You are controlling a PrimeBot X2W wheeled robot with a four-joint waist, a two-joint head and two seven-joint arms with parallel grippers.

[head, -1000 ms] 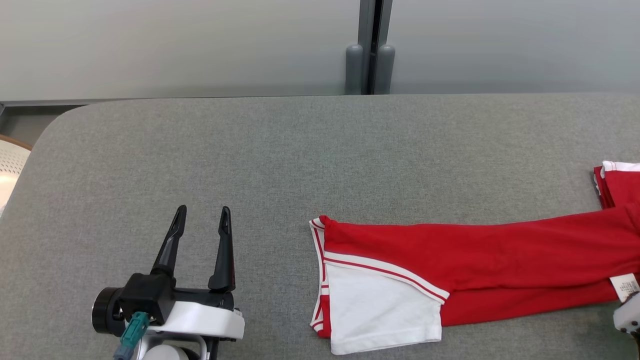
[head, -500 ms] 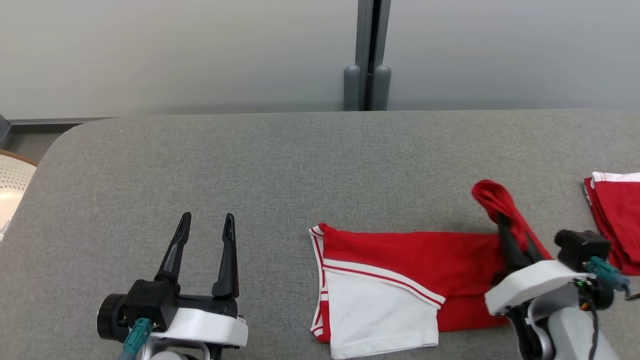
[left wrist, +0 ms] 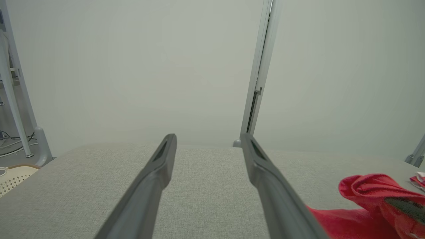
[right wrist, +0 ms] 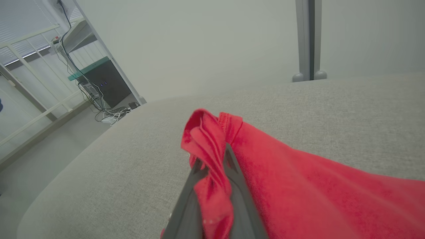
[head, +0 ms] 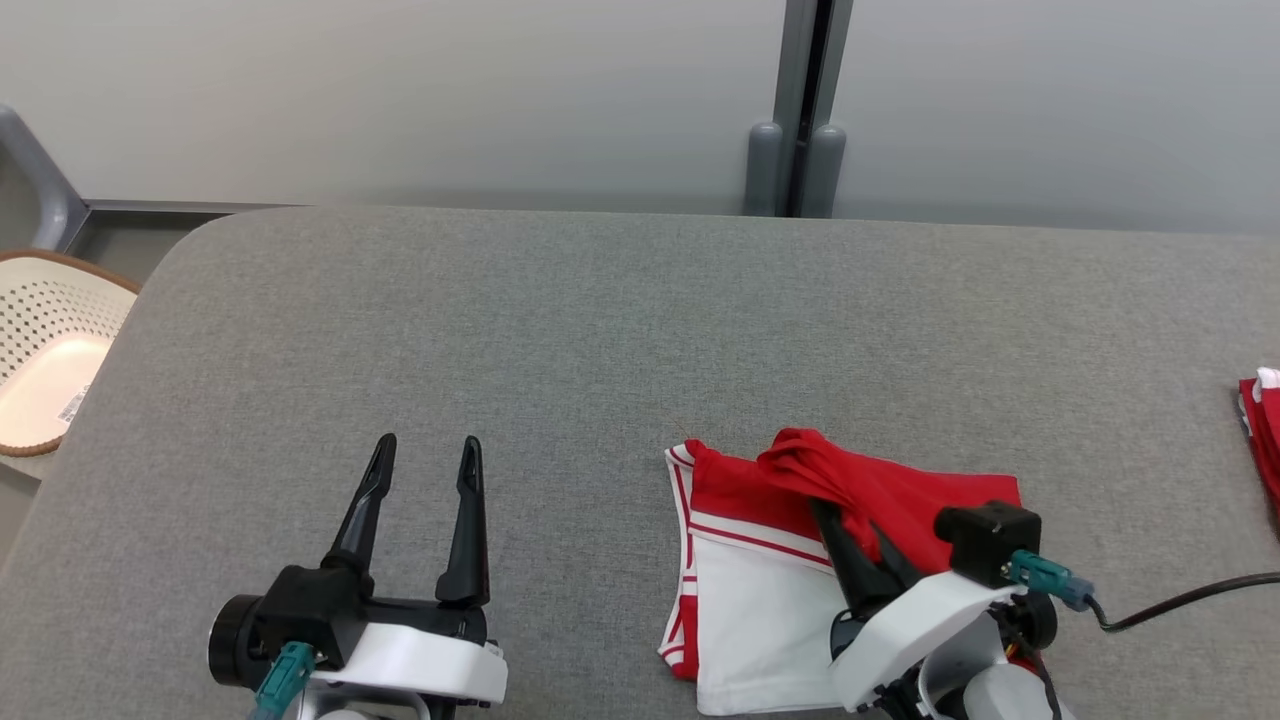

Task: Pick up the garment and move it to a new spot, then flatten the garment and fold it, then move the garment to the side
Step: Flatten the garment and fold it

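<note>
The garment (head: 770, 590) is red with a white panel and striped trim, lying on the grey padded table (head: 560, 330) at the lower middle. My right gripper (head: 835, 515) is shut on a bunched red end of the garment (right wrist: 212, 146), carried over the part that lies flat. In the left wrist view the red bunch (left wrist: 372, 189) rises at the right edge. My left gripper (head: 425, 460) stands open over bare table to the garment's left, nothing between its fingers (left wrist: 159, 166).
A second red and white cloth (head: 1262, 410) lies at the table's right edge. A perforated cream basket (head: 50, 350) stands off the table's left corner. A wall post (head: 800, 110) rises behind the far edge. A black cable (head: 1190, 598) trails from my right wrist.
My right gripper came in from the right and carried the garment's red end leftward over the flat part, doubling it. The head camera shifted, showing more of the basket. The left gripper stayed open.
</note>
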